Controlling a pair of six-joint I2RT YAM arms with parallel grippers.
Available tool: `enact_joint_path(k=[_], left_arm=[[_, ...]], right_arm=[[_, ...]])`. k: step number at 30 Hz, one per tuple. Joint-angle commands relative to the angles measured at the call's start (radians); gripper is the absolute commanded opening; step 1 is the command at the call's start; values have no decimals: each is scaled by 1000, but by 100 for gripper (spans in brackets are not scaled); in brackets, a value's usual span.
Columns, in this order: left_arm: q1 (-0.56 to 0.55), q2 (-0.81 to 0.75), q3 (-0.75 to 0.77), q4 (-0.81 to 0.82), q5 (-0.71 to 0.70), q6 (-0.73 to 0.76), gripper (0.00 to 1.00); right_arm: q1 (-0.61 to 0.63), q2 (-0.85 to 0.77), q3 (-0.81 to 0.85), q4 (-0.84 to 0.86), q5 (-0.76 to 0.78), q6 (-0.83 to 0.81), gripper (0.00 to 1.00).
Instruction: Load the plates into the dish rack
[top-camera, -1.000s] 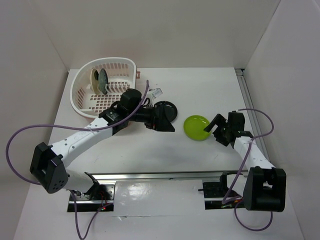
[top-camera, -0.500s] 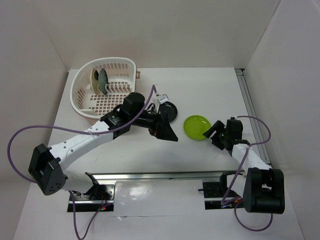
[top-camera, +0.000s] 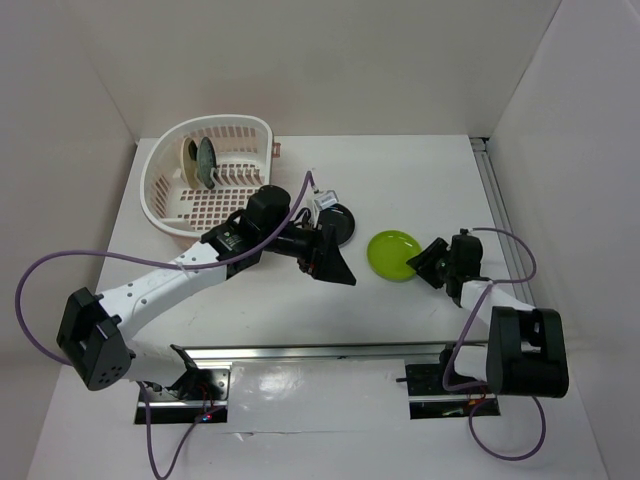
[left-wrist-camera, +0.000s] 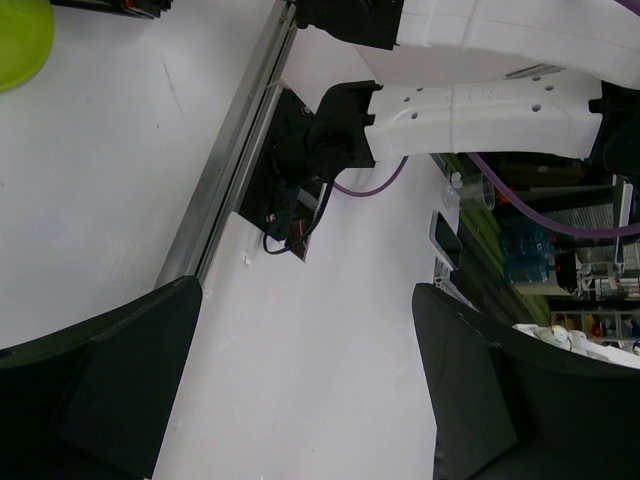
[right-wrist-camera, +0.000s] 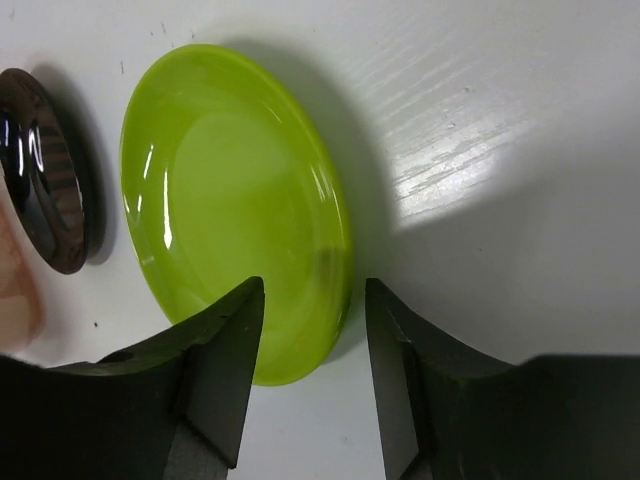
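**Right end effector moved in to the lime green plate's rim over the last second**

Right end effector (right-wrist-camera: 312, 295) has dropped from above the lime green plate (right-wrist-camera: 230, 200) to its right edge. Its fingers are parted narrowly. One finger (right-wrist-camera: 215, 370) is over the plate's inside and the other is outside, with the rim between them and not yet clamped.

Left end effector (left-wrist-camera: 308, 290) has swung right and now hangs beside the glossy black plate (top-camera: 340, 222). Its fingers are spread wide and hold nothing.

Both of these plates lie flat on the desk (top-camera: 420, 180), near each other but apart.

The cream plate (top-camera: 187, 160) and the dark teal plate (top-camera: 206, 160) stand upright in the dish rack (top-camera: 220, 122), at the far-left end of its prongs.
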Motion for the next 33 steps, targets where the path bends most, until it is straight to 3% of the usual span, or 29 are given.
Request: enact_joint_path(k=[1,2,3,5,7,12,16,21,33], left_arm=[[-5,-13,32,10,33,15,100],[-5,-2,32,10,33,15,100],[-5,-2,32,10,33,15,100],[-5,9,41,10,33,24,100],[-5,19,41,10,33,25,100],[-5,19,50,1,44,25,100],[-5,28,41,10,44,34,100],[-5,47,50,-13,35,54,100],[-5,165,302,-146,-89,95,100]], right_arm=[[-4,40,-41,19,21,5,52],[-4,57,-41,19,21,16,52],[-4,72,-41,30,21,16,44],[-4,84,-41,30,34,27,41],[-4,94,-41,30,48,27,30],[-4,124,-32,30,58,47,19],[-14,144,-22,30,70,67,0],[-14,157,34,21,81,88,0],[-23,-142,373,-286,205,67,0]])
